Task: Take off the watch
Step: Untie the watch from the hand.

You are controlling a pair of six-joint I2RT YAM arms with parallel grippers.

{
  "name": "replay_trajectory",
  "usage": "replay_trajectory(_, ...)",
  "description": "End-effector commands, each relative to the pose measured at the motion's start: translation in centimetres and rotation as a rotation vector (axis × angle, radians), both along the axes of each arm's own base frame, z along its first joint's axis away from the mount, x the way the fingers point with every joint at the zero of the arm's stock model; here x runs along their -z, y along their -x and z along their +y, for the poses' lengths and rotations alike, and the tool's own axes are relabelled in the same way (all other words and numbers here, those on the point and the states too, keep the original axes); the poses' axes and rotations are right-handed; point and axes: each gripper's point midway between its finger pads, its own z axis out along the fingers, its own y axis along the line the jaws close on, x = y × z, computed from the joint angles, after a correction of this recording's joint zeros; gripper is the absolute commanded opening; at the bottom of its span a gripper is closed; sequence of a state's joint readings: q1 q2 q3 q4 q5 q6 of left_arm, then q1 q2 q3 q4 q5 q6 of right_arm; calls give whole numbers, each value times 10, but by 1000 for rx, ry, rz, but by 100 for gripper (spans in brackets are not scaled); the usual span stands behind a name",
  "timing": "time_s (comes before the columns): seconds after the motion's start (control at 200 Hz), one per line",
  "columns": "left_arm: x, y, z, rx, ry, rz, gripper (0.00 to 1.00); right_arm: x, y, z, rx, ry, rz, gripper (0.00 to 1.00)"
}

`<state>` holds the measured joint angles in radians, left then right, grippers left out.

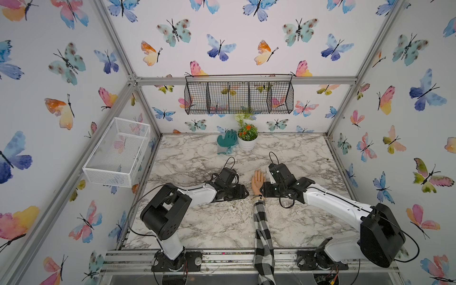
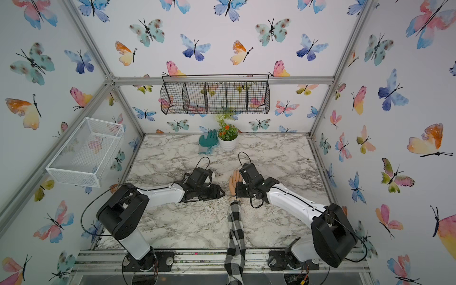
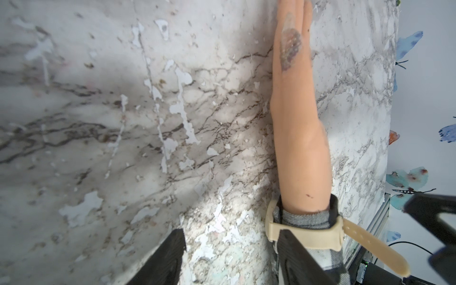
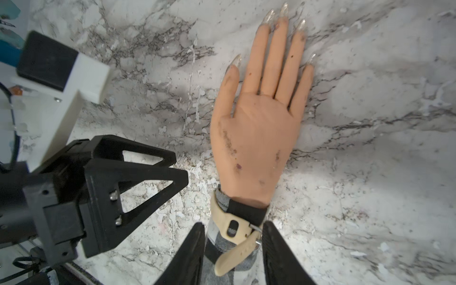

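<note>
Right wrist: watch (image 4: 222,217), beige strap around plaid sleeve (image 4: 246,212), tail loose

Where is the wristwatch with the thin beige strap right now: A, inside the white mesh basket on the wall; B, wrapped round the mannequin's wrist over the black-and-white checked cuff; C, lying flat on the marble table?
B: the beige-strapped wristwatch circles the wrist of the peach mannequin hand over the checked cuff, its strap tail sticking out loose.

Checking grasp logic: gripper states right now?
Left gripper: open, empty.
Right gripper: open, straddling the watch strap.
</note>
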<state>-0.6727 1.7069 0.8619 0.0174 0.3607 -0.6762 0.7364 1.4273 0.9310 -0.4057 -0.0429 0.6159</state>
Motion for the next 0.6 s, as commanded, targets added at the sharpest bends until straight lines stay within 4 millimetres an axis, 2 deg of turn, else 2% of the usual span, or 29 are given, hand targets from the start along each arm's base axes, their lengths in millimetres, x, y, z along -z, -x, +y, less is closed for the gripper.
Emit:
replay_trajectory(0.0,0,-3,3,-2,-20,0,63,9,6,-5,-3,113,7,43)
replay_trajectory(0.1,-1,-3,3,-3,-18,1,64,16,10,-1,-15,144,11,43)
replay_trajectory(0.185,-1,-3,3,-1,-17,-1,64,26,10,-6,-8,203,21,42)
replay_trajectory(0.315,-2,-3,3,0,-15,-3,64,32,11,-18,23,253,14,37)
replay_trajectory(0.445,-3,-3,2,1,-11,-2,64,32,12,-22,39,255,5,24)
replay_trajectory(0.546,-6,-3,0,5,-3,-4,63,32,13,-23,43,247,6,3)
replay_trajectory(0.596,-10,-4,-3,11,10,-6,64,29,12,-21,44,228,-5,2)
